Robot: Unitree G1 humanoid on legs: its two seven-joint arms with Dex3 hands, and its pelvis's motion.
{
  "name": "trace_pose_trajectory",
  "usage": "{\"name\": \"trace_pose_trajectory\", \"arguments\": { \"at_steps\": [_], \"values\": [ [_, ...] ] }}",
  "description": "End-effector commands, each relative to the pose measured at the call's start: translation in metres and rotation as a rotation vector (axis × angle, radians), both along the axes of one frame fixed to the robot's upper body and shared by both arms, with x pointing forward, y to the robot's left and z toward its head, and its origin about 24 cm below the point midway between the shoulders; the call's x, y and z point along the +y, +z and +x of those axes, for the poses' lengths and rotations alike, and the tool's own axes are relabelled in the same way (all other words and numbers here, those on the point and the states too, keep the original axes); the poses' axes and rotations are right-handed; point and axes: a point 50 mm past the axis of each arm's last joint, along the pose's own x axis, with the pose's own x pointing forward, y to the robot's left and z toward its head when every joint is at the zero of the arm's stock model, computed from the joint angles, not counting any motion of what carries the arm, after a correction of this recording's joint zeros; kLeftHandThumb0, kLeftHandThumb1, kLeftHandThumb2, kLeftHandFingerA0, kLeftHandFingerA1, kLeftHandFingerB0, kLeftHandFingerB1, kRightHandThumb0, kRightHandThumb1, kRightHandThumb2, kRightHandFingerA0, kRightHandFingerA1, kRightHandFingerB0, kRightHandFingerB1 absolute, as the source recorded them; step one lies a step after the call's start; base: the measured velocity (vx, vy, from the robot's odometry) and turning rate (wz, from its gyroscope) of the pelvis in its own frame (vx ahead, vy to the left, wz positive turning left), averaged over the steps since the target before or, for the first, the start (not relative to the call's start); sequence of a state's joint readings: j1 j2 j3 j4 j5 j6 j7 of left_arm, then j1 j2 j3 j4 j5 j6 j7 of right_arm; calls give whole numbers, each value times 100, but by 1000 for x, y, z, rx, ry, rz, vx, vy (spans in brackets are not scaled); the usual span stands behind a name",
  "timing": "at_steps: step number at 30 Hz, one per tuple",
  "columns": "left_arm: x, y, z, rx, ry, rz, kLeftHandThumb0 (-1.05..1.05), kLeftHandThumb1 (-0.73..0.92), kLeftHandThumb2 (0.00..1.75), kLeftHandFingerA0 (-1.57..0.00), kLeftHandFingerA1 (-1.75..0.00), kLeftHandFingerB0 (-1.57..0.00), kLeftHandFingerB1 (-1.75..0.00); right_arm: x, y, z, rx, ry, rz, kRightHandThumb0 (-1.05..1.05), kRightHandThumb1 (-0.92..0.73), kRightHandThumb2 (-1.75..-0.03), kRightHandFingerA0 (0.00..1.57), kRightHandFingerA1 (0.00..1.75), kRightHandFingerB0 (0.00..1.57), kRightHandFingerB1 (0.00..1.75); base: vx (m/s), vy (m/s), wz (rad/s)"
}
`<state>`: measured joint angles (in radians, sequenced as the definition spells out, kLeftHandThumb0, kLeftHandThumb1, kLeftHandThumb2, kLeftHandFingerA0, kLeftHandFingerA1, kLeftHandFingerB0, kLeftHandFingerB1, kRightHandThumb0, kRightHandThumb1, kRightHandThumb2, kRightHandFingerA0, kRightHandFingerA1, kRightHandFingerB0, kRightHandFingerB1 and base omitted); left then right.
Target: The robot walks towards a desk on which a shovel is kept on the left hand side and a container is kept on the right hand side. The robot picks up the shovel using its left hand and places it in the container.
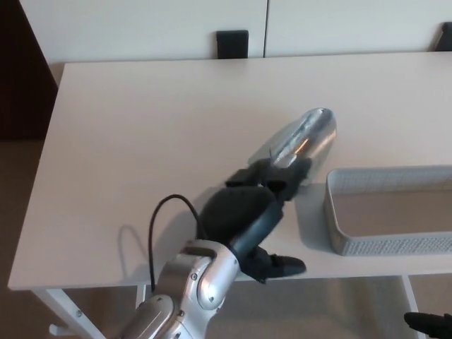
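The shovel's shiny metal scoop (305, 136) sticks out up and to the right from my left hand (248, 210), which is shut on the shovel. The handle is hidden under the black palm and fingers. The scoop is over the desk, just left of and slightly beyond the far-left corner of the grey mesh container (337, 224). That container lies at the desk's right front and looks empty. A small black part, likely my right hand (428, 324), shows at the bottom right edge, below the desk.
The white desk (155, 134) stretches wide to the left and back. Its front edge runs just under my left hand. A black chair back (232, 44) stands behind the desk's far edge.
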<state>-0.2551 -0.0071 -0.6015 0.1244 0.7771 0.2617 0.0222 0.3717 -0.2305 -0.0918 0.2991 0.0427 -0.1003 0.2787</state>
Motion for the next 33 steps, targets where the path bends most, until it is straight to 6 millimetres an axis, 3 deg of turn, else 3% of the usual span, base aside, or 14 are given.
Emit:
{"name": "trace_pose_trajectory", "arguments": {
  "at_steps": [1, 6, 13, 14, 15, 18, 25, 26, 27, 28, 29, 31, 32, 33],
  "values": [
    [48, 7, 9, -156, 357, 150, -62, 41, 63, 0, 0, 0, 0, -7, 0, -8, 21, -25, -3, -31, -50, -68, 59, 54, 38, 46, 0, 0, 0],
    [63, 16, 8, -244, 379, 176, -63, 45, 63, 0, 0, 0, 0, -6, -1, -7, 28, -40, 12, -32, -50, -68, 60, 54, 38, 46, 0, 0, 0],
    [62, 17, 1, -292, 377, 190, -68, 44, 65, 0, -2, 0, -1, -6, -2, -7, 26, -31, 5, -31, -51, -68, 58, 54, 37, 46, 0, 0, 0],
    [63, 15, 1, -287, 376, 192, -60, 49, 56, 0, 0, 0, 0, -5, -2, -7, 27, -30, 5, -24, -59, -57, 63, 49, 40, 40, 0, 0, 0],
    [62, 13, 1, -280, 376, 193, -74, 43, 68, 0, -8, 0, -1, -5, -2, -7, 29, -28, 1, -25, -59, -58, 64, 48, 41, 40, 0, 0, 0],
    [62, 8, 2, -263, 376, 207, -72, 42, 72, 0, -16, 0, -6, -6, -1, -6, 27, -26, -4, -32, -50, -68, 59, 54, 37, 46, 0, 0, 0],
    [53, -6, 7, -132, 311, 207, -79, 46, 71, 0, -3, 0, 0, -5, 0, -3, 26, -13, -15, -25, -58, -57, 66, 48, 42, 40, 0, 0, 0],
    [51, -7, 8, -100, 299, 192, -73, 43, 72, 0, -7, 0, -6, -5, 0, -3, 25, -11, -13, -25, -58, -57, 66, 49, 42, 41, 0, 0, 0],
    [48, -8, 9, -79, 272, 182, -64, 39, 76, 0, -22, 0, -21, -5, 0, -3, 28, -10, -15, -33, -50, -69, 61, 56, 39, 47, 0, 0, 0],
    [48, -8, 10, -77, 269, 182, -64, 39, 76, 0, -22, 0, -21, -5, 0, -3, 28, -9, -15, -33, -50, -69, 61, 56, 39, 47, 0, 0, 0],
    [46, -8, 11, -68, 261, 179, -60, 37, 78, 0, -32, 0, -29, -5, 0, -4, 28, -7, -13, -25, -58, -57, 66, 49, 42, 40, 0, 0, 0],
    [43, -9, 14, -43, 240, 183, -64, 40, 78, -4, -41, 0, -35, -5, -1, -4, 29, -9, -9, -25, -58, -57, 66, 48, 42, 40, 0, 0, 0],
    [41, -10, 17, -16, 237, 170, -64, 47, 54, -2, -61, 0, -46, -5, -1, -4, 35, -19, 8, -32, -50, -69, 60, 55, 39, 47, 0, 0, 0],
    [39, -11, 20, -2, 234, 167, -65, 47, 55, -1, -63, 0, -49, -5, -1, -4, 36, -24, 15, -32, -50, -69, 59, 55, 38, 47, 0, 0, 0]
  ]
}}
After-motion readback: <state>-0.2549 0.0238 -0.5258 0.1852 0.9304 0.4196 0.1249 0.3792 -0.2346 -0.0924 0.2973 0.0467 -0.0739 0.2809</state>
